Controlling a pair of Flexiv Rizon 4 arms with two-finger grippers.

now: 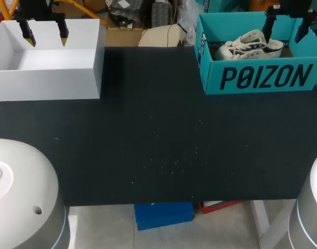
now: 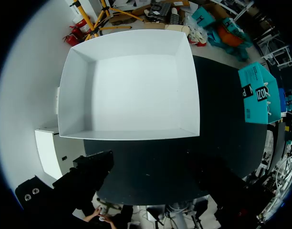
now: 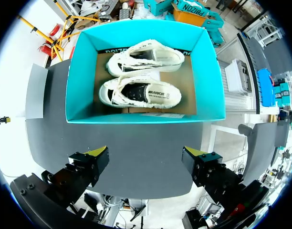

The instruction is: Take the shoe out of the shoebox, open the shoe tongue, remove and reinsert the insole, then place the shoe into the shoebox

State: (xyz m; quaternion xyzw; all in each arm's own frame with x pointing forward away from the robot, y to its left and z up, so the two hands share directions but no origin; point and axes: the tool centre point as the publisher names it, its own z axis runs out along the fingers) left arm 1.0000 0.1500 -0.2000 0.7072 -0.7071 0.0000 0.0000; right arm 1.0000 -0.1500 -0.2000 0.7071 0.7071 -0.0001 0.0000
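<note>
One large word in dark block letters runs across the front wall of the teal shoebox, upper right of the head view. Small dark print marks the side of one shoe inside.

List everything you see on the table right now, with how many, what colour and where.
table: one, black, under everything.
white box: one, white, open and empty, far left corner of the table.
shoebox: one, teal with dark print, open, far right corner.
shoes: two, white with dark inner lining, lying side by side inside the shoebox.
arm bases: two, white and grey, at the near left and near right corners.
left gripper: one, black with yellow tips, open, above the white box.
right gripper: one, black with yellow tips, open, above the shoebox.
</note>
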